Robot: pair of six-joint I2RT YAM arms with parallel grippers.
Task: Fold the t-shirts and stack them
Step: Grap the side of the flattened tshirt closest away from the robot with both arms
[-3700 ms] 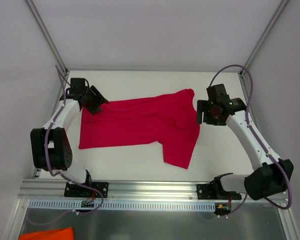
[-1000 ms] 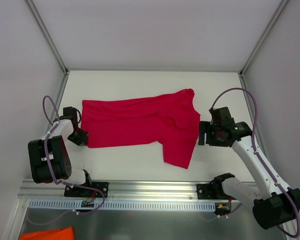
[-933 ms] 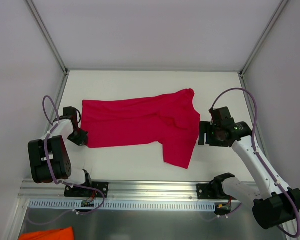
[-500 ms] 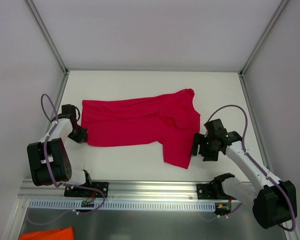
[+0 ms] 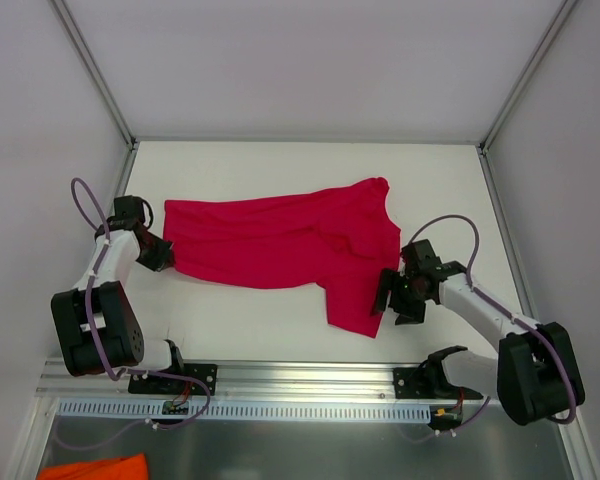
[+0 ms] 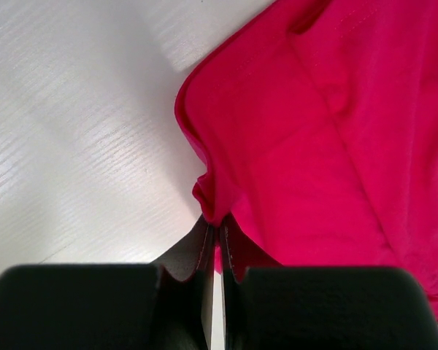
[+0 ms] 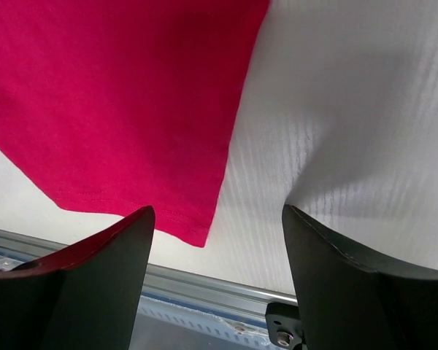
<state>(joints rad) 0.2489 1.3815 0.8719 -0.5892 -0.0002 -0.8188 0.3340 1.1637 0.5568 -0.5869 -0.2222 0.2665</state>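
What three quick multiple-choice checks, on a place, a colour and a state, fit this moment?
1. Where is the right gripper?
A) at the shirt's near right corner
B) at its far left corner
C) over its middle
2. The shirt's colour?
A) blue
B) red
C) white
3. The left gripper is:
A) wide open
B) shut on the shirt's edge
C) out of view
Key: 1A, the corner lies between its fingers in the right wrist view; 2B, red in every view; 3B, the left wrist view shows fabric pinched between closed fingers.
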